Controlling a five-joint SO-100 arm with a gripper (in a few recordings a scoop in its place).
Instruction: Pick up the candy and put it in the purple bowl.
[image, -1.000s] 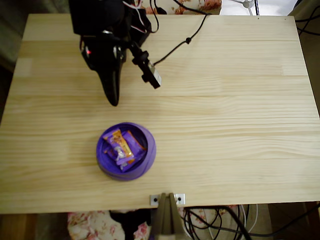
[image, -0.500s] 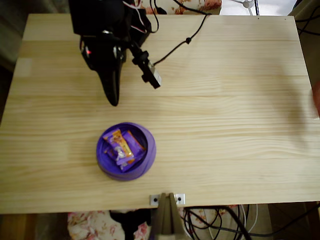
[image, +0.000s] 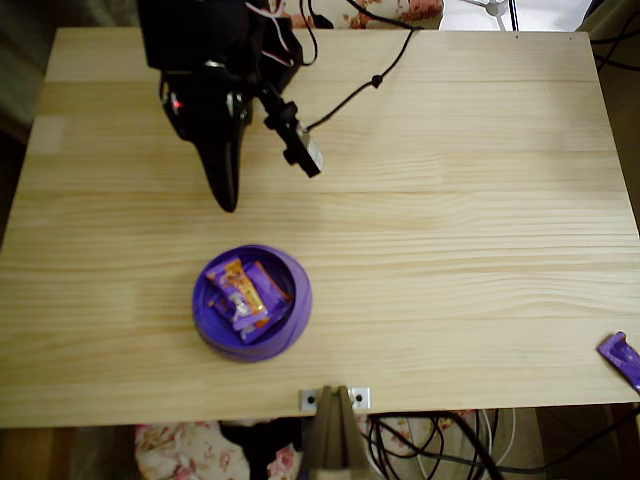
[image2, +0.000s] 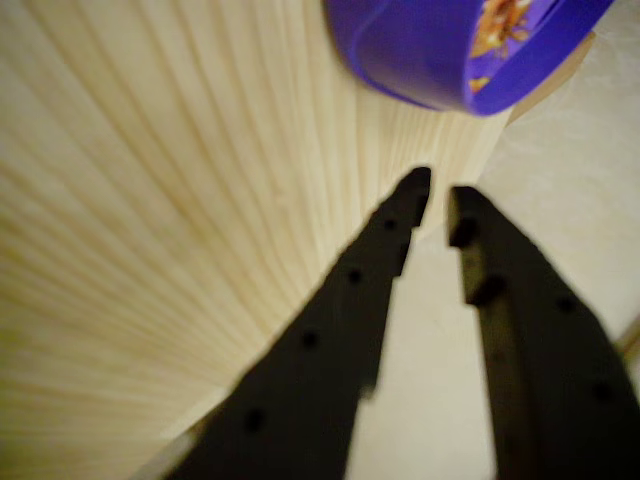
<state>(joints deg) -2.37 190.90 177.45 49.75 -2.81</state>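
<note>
- The tabletop (image: 450, 230) is pale wood planks, and most of its surface is bare in the overhead view.
- The black arm (image: 205, 60) stands at the top left of the overhead view, with a cable (image: 360, 85) running from it toward the top edge.
- The tool (image: 226, 185) points down the picture toward the purple bowl (image: 298, 300) but stays apart from it; in the wrist view its two black fingers (image2: 370, 300) are slightly spread, with a narrow gap and nothing between them.
- The purple bowl sits near the lower edge, left of centre, and holds several wrapped sweets (image: 245, 292), purple and orange.
- The candy (image: 622, 357) lies at the far lower right edge of the tabletop, well apart from bowl and tool, with bare wood between them.
</note>
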